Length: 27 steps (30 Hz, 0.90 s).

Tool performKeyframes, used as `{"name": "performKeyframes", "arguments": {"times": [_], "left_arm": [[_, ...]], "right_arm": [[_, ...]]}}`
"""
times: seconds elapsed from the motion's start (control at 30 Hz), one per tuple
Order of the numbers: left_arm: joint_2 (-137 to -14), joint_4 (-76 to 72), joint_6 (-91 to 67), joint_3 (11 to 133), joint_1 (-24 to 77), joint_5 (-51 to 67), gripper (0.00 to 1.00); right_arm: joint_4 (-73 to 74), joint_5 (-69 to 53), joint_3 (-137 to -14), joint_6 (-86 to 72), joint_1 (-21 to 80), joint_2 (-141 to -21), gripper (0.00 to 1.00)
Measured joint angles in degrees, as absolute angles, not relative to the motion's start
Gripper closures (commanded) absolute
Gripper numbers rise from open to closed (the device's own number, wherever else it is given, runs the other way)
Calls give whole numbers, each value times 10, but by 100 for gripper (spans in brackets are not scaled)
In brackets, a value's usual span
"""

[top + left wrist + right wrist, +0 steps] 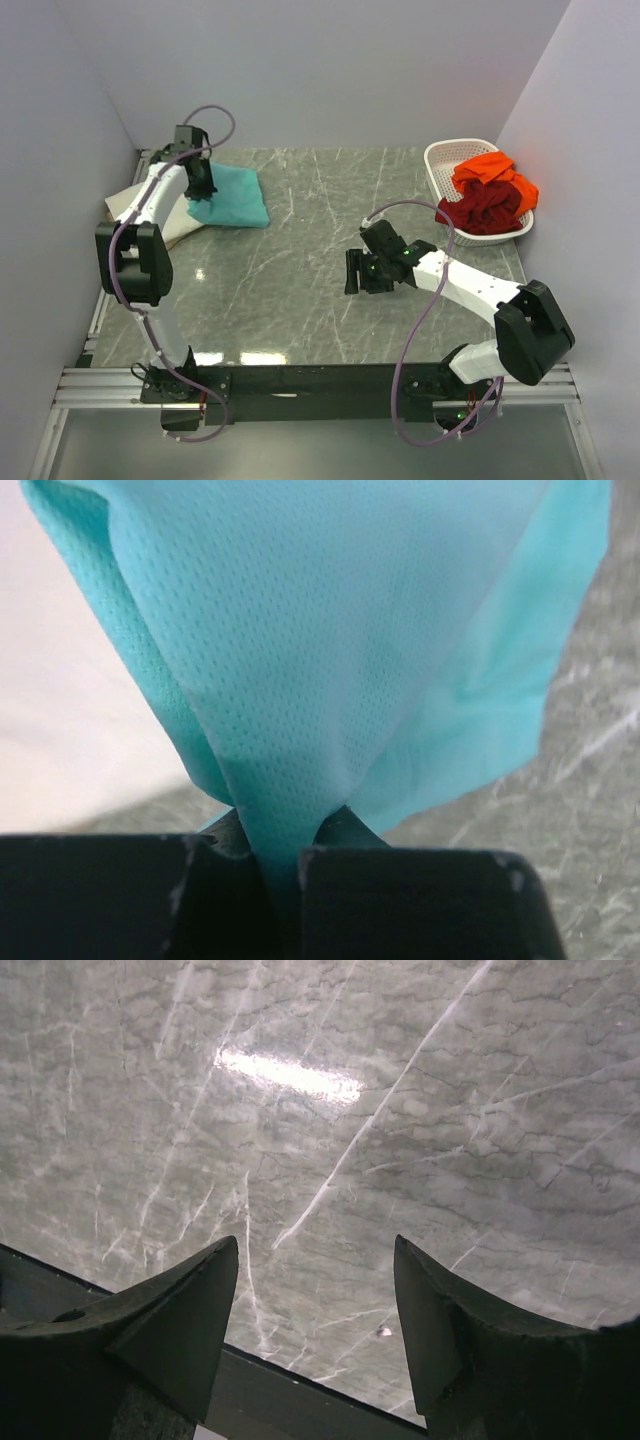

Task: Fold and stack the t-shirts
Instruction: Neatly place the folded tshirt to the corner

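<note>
Bench of grey veined stone, seen from above, with two robot arms fixed at its near edge.

Left arm reaches to the far left corner, where it holds a teal shirt, folded into a rough rectangle, up off the bench. Left jaws are closed on a pinch of that teal cloth. The left wrist view shows the teal shirt fanning out from between the two black fingers. A cream shirt lies just beside the teal one, on its left, partly hidden under the arm. Whether the two overlap cannot be told. In the wrist view the cream shirt fills the left edge.

Right arm stretches toward the middle of the bench, well apart from every shirt. Right jaws stand wide apart and hold nothing; the right wrist view shows both dark fingers over bare stone.

White lattice basket sits at the far right corner. It holds a crumpled orange shirt and a crumpled dark red shirt, the orange one toward the back, both rising above the rim.
</note>
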<state>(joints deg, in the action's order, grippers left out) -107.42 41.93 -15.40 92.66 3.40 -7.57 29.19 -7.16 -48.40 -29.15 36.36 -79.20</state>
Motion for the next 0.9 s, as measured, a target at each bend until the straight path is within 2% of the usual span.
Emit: {"name": "performKeyframes", "arguments": {"times": [0.27, 0.9], "left_arm": [[-1128, 467, -125, 1060, -45, -32, 100], [-1086, 500, -121, 1028, -184, 64, 100]], "right_arm": [[282, -84, -482, -293, 364, -793, 30], [263, -120, -482, -298, 363, -820, 30]]}}
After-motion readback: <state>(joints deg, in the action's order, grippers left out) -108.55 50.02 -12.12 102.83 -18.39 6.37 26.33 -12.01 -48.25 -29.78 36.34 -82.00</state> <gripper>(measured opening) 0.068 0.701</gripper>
